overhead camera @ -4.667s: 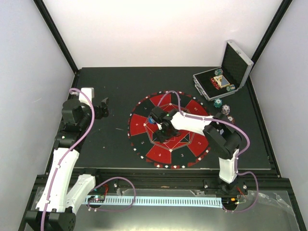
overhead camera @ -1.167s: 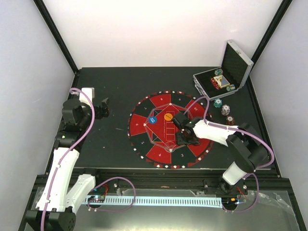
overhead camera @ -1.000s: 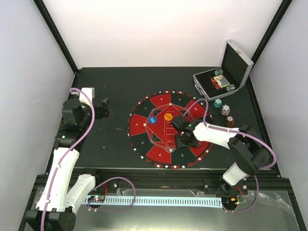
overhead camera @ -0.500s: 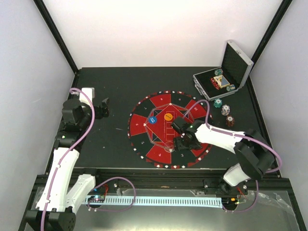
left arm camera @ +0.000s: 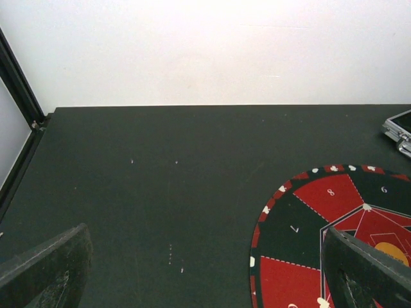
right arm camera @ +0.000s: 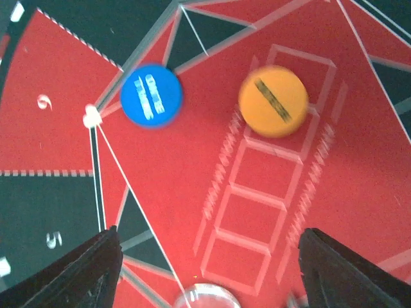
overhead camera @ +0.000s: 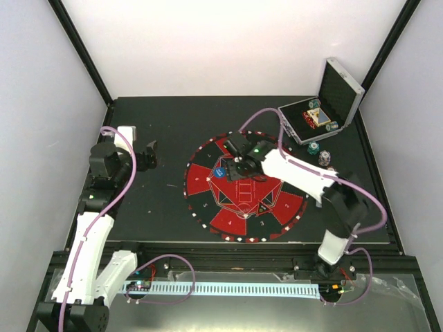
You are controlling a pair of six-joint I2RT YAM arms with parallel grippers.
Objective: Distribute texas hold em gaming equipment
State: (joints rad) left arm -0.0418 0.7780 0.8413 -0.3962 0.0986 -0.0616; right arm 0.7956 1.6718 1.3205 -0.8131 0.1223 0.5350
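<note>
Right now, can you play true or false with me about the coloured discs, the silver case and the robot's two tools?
1. The blue disc and the orange disc both lie on the red-and-black mat. True.
2. The right tool is squeezing the orange disc. False: it is open with nothing between its fingers, and the disc lies free on the mat.
3. The silver case has its lid shut. False: the lid stands open.
4. The left tool is open and holds nothing. True.
5. The blue disc sits on top of the orange disc. False: they lie side by side, with red mat showing between them.
</note>
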